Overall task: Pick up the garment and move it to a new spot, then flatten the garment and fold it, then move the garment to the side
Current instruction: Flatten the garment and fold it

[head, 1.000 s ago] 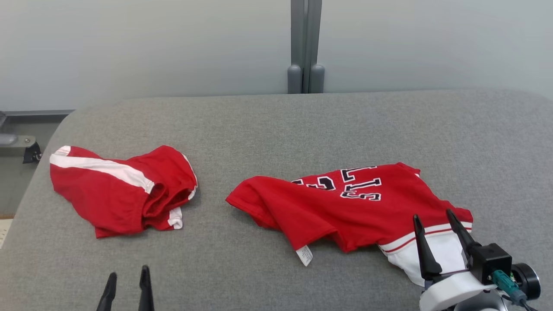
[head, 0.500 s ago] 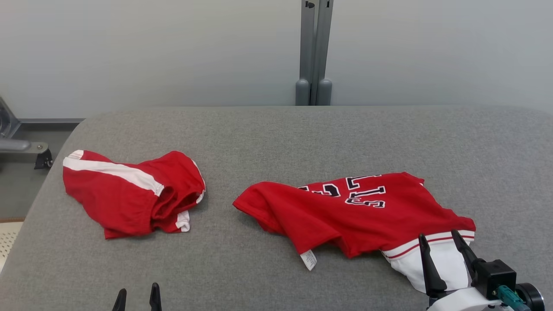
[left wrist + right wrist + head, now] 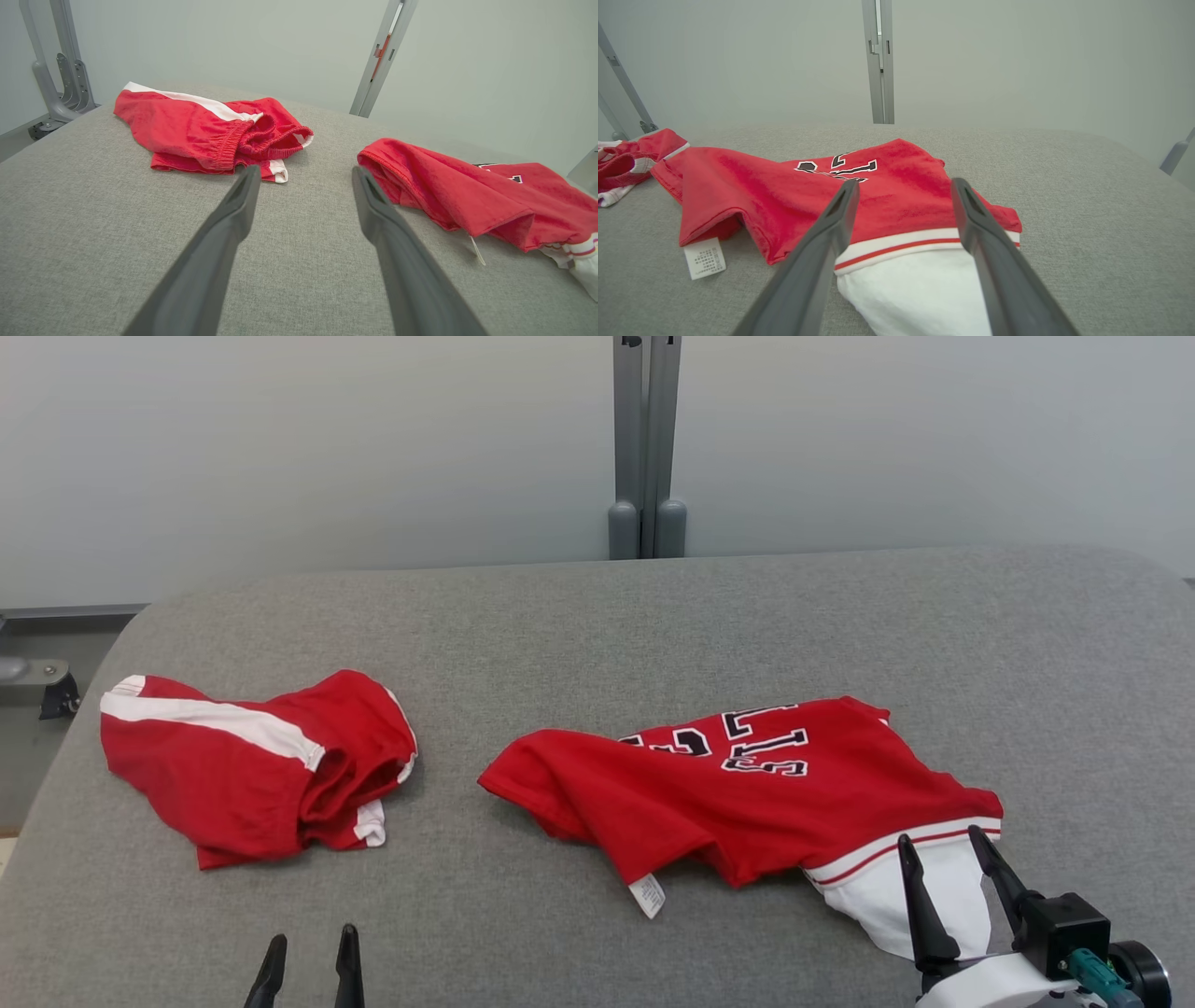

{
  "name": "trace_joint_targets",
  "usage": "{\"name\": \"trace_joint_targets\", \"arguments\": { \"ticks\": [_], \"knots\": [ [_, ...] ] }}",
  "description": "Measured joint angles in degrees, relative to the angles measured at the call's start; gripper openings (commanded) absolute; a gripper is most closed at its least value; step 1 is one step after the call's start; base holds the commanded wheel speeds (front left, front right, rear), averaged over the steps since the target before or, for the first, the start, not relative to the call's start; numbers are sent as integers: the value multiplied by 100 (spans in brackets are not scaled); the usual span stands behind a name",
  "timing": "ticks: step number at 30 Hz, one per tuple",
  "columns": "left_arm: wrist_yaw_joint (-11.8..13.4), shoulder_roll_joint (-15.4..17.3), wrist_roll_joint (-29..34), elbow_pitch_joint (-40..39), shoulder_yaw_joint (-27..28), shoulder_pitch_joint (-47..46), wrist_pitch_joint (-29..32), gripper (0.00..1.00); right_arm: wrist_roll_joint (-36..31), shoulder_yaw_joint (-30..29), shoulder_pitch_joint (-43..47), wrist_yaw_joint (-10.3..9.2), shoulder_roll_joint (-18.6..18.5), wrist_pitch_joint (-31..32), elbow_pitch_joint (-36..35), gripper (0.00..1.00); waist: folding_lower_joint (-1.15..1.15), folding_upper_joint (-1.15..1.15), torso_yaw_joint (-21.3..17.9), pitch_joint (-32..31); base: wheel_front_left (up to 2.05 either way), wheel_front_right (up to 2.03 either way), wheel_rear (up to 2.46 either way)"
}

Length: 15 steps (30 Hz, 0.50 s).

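A red jersey [image 3: 747, 793] with black-and-white lettering is lying crumpled on the right half of the grey padded worktop [image 3: 597, 625]. Its white section with a red stripe is pointing toward the near right edge. A small white label [image 3: 647, 896] is sticking out from its near hem and resting on the worktop.

The right claw [image 3: 940, 840] is sitting at the near right, released, with its two dark fingers spread apart. In the head view the fingertips are overlapping the white section of the jersey. In the right wrist view the fingers are framing the striped band without pinching any cloth. They are not touching the fabric.

The left claw [image 3: 312, 941] is showing at the near left, also released and gripping nothing, its fingers pointing over bare worktop between the two pieces of clothing.

A pair of red shorts [image 3: 233, 775] with a white stripe is lying bunched on the left, well apart from the jersey. A grey post [image 3: 644, 439] is standing behind the far edge.
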Motion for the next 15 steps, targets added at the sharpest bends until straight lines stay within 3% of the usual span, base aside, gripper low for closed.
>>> {"name": "trace_joint_targets", "arguments": {
  "ticks": [6,10,15],
  "knots": [
    [0,7,-27,-291,-168,-260,0,100,-9,40,-145,0,0,0,-86,100,0,0,-146,68,0,0,0],
    [0,-8,-415,-276,-923,-547,-2,100,-32,123,-271,0,1,0,-120,100,0,0,-301,135,0,0,0],
    [-3,87,-805,733,-1874,-1040,116,100,-40,274,-431,0,-1,-1,-174,100,0,0,-570,250,0,0,0]
  ]
}}
